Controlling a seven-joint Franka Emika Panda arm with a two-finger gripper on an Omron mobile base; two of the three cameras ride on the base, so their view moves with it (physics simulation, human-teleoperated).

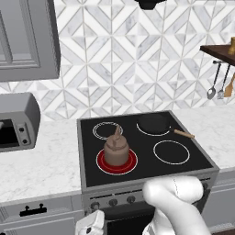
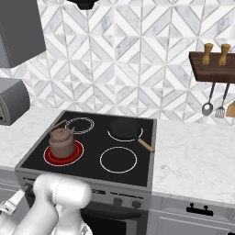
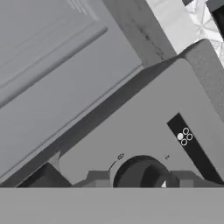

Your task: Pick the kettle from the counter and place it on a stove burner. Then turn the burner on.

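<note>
In the left base view the kettle (image 1: 115, 149) sits upright on the front left burner (image 1: 117, 161) of the black stove (image 1: 151, 172), and that burner glows red around its base. A black pan (image 1: 155, 124) with a wooden handle rests on the back right burner; the other two burners show plain white rings. White marble tabletop (image 1: 41, 160) lies on both sides of the stove, and a grey toaster oven (image 1: 16, 121) stands on it at the left. Several knobs (image 1: 113, 201) line the stove's front panel. The white arm (image 1: 176, 206) bends low in front of the stove, and a white part of the hand shows at the bottom edge below the knobs. Utensils (image 1: 215, 85) hang from a dark shelf (image 1: 220, 53) at the right.

In the right base view the kettle (image 2: 62, 140) stands on the red front left burner (image 2: 63, 153), well apart from the pan (image 2: 124, 127) behind and to its right. The arm (image 2: 57, 202) folds down before the stove front.

In the hand view the gripper (image 3: 140, 181) is right against the grey stove panel (image 3: 144, 127), its two tips flanking a dark round knob (image 3: 139, 174). The tips sit just beside the knob, but I cannot tell whether they clamp it or stand free of it. A small burner marking (image 3: 183, 136) shows beside the knob.
</note>
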